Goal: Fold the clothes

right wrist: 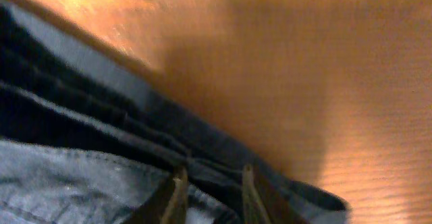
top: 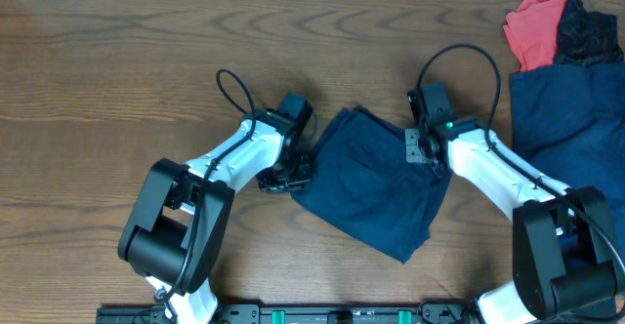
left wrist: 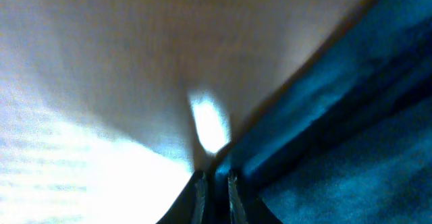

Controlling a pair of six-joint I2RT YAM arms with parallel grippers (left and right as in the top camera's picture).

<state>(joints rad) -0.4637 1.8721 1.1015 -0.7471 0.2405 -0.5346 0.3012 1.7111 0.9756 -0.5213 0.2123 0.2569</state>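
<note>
On the wooden table [top: 117, 60], overhead: recorded navy garment [top: 376, 182] rumpled at centre, left gripper [top: 293, 175] at its left edge, right gripper [top: 418, 150] at its upper right corner; navy pile [top: 562, 119], coral-red piece [top: 535, 26], black piece [top: 589, 31] heaped far right. Left wrist: fingers [left wrist: 200, 196] found nearly closed at hem, hold on cloth undeterminable. Right wrist: fingers [right wrist: 177, 196] found apart at folded navy edge.

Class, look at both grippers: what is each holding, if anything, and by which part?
Left gripper appears to pinch the middle navy garment by its left edge; right gripper holds nothing, its fingers apart at the garment's upper right edge.
</note>
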